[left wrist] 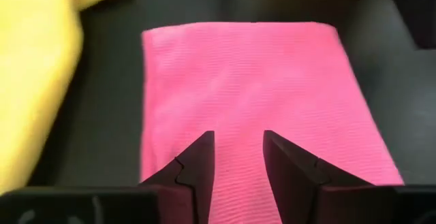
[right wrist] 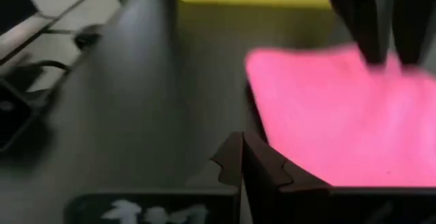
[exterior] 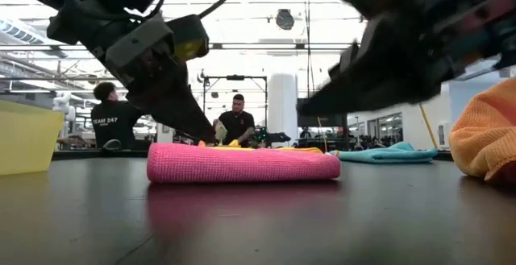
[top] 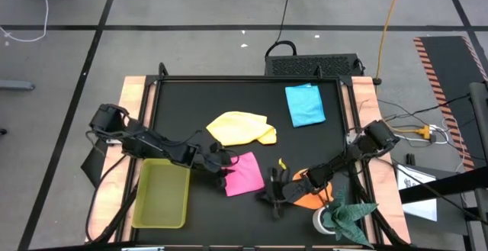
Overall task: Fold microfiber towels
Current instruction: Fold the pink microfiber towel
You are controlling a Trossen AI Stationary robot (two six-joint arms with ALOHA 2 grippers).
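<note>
Fig.: two-arm cloth folding, pink towel stage. Left gripper (left wrist: 238,149) hovers over the near edge of the pink towel (top: 244,173), fingers parted w/ a gap, nothing between them; released. Right gripper (right wrist: 242,157) sits just beside the towel's other side, fingers pressed together, clenched on nothing visible. In the low view the pink towel lies flat on the black table (top: 335,136) as a doubled, thick-edged pad, so at least one fold looks done (judgement). Step in hand: prob. finishing or squaring this towel, or readying it for a second fold. Next move would call for the left gripper to drop onto an edge and pinch through both layers, w/o dragging the pad; right gripper must open first if it is to help.

Orientation: the towel reads as a rectangle whose long axis runs away from the left gripper, short edge nearest its fingertips; in the high view it is slightly skewed to the table edges.

Elsewhere: yellow towel (top: 240,127) crumpled beyond the left gripper, touching or nearly touching the pink one; orange towel (top: 311,201) bunched beneath the right arm; light blue towel (top: 305,104) folded, well apart from both grippers; yellow-green tray (top: 162,194) beside the left arm
</note>
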